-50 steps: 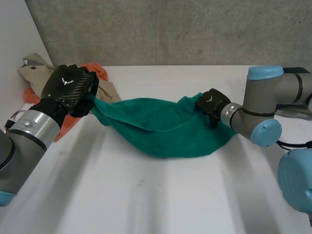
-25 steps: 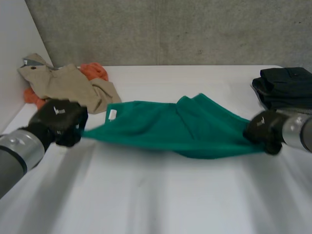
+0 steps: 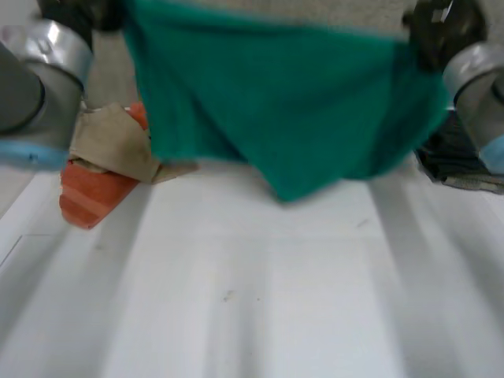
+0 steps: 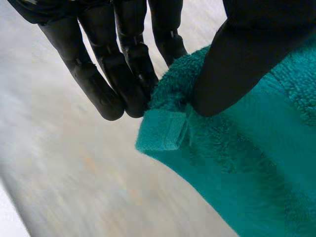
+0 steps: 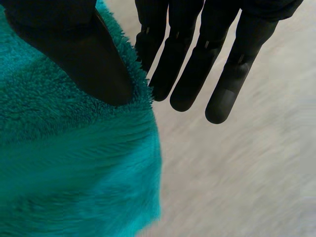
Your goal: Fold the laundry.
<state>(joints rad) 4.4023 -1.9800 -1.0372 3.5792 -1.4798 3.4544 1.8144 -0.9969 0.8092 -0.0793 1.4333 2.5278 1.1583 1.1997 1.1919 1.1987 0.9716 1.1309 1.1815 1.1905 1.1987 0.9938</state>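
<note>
In the head view, the teal towel [image 3: 276, 102] is hanging spread wide across the upper half of the frame, lifted off the white surface [image 3: 252, 299]. The left hand [image 3: 72, 9] is gripping its upper left corner and the right hand [image 3: 441, 27] is gripping its upper right corner. The towel's lower edge is sagging to a point near the centre of the frame; whether that point is touching the surface cannot be told. At the left, below the left arm [image 3: 31, 79], a beige garment [image 3: 110, 142] is lying crumpled on top of an orange garment [image 3: 90, 193]. At the right edge, beside the right arm [image 3: 480, 79], a dark garment [image 3: 457, 161] is lying on the surface.

In the left wrist view, the left hand [image 4: 133, 54] is pinching a hemmed corner of the teal towel [image 4: 256, 168]. Its thumb [image 4: 237, 64] is pressing on the terry face and its fingers [image 4: 94, 84] are reaching straight down behind the cloth's edge.

In the right wrist view, the right hand [image 5: 190, 69] is grasping the teal towel [image 5: 74, 163] in the same way. Its thumb [image 5: 84, 59] is pressing down on the pile close to the cloth's edge, and its fingers [image 5: 232, 84] are extending straight, the nearest one touching that edge from behind.
</note>
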